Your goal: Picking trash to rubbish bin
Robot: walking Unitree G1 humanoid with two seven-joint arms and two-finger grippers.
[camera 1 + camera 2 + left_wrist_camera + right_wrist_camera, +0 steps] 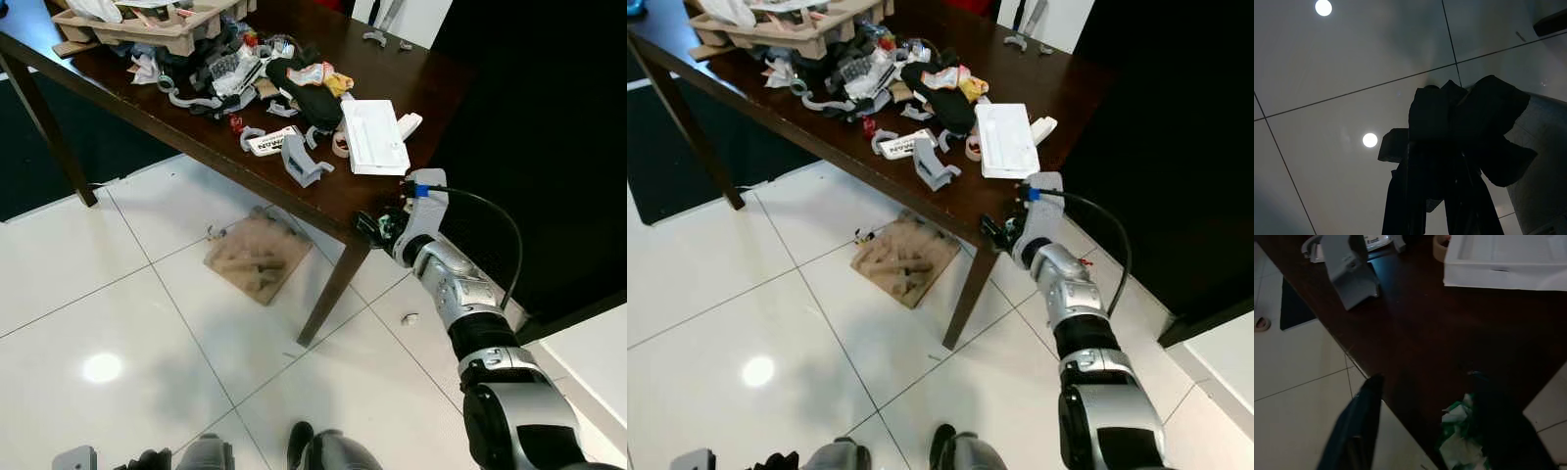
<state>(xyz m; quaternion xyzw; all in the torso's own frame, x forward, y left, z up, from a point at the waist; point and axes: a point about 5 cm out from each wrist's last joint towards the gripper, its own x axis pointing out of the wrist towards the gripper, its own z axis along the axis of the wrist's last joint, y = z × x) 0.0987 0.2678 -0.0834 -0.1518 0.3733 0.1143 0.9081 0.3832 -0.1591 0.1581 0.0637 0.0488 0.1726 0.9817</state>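
Note:
A small crumpled green-and-white scrap (1458,438) lies on the near corner of the dark wooden table (416,88). My right gripper (1425,382) is at that corner, open, with its fingers on either side of the scrap; the scrap sits close against one finger (1498,426). From the head, the same gripper (377,225) shows at the table edge above the table leg. More litter is piled further back on the table (245,69). My left gripper (147,458) hangs idle low over the floor tiles.
A white box (372,135), a grey bracket (299,162) and a cardboard tray (147,24) stand on the table. A brown cardboard piece (257,257) lies on the white tiles under it. A small scrap (409,318) lies on the floor by my right arm.

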